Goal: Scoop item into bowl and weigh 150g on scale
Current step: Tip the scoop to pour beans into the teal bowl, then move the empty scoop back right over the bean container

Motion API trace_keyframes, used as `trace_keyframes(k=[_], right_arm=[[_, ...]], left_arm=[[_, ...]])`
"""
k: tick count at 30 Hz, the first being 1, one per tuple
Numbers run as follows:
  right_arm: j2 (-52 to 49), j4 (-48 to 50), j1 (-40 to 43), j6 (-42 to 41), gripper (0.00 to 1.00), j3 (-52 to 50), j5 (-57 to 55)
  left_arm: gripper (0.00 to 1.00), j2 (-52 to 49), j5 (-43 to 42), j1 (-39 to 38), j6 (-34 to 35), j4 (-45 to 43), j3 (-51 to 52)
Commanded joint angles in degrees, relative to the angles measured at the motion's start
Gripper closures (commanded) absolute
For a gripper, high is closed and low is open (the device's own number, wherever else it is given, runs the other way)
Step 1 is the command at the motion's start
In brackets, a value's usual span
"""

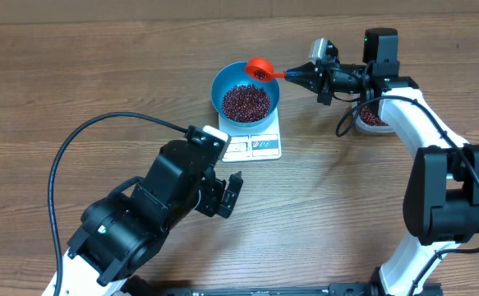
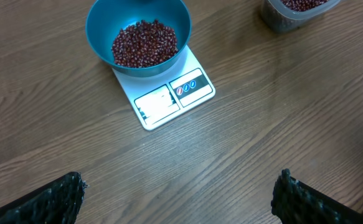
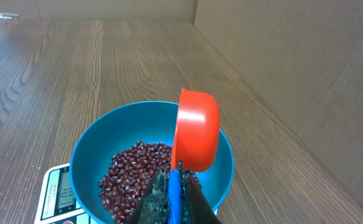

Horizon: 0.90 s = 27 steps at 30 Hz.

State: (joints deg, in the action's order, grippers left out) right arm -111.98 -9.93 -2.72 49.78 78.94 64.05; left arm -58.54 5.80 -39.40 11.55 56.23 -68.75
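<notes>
The blue bowl stands on the white scale and holds a heap of dark red-brown beans. My right gripper is shut on the blue handle of the orange-red scoop, which hangs over the bowl's far right rim. In the right wrist view the scoop is tipped on its side above the beans in the bowl. My left gripper is open above bare table, near the scale's front. The left wrist view shows the bowl and scale ahead of its fingertips.
A clear container with more beans sits to the right of the scale, partly under my right arm; it also shows in the left wrist view as the container at the top right. A black cable loops over the table's left side.
</notes>
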Motion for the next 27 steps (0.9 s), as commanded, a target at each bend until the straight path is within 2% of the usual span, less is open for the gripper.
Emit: trace_keyframes(k=[1, 6, 9, 18, 23, 27], right_arm=[[0.0, 0.0, -0.3, 3.4, 0.96, -0.1, 0.0], [0.0, 0.1, -0.3, 16.0, 0.96, -0.1, 0.0], [0.0, 0.5, -0.3, 20.3, 0.96, -0.1, 0.0], [0.0, 0.1, -0.3, 20.9, 0.96, -0.1, 0.0], [0.3, 0.2, 0.1, 11.5, 0.96, -0.1, -0.1], [1.5, 0.3, 1.7, -3.1, 0.96, -0.1, -0.2]], left_arm=[[0.01, -0.3, 0.6, -0.4, -0.8, 0.2, 0.1], [0.01, -0.3, 0.6, -0.4, -0.8, 0.2, 0.1], [0.01, -0.3, 0.6, -0.4, -0.8, 0.2, 0.1], [0.01, -0.3, 0.6, -0.4, -0.8, 0.2, 0.1], [0.01, -0.3, 0.6, -0.4, -0.8, 0.2, 0.1], [0.01, -0.3, 0.6, -0.4, -0.8, 0.2, 0.1]])
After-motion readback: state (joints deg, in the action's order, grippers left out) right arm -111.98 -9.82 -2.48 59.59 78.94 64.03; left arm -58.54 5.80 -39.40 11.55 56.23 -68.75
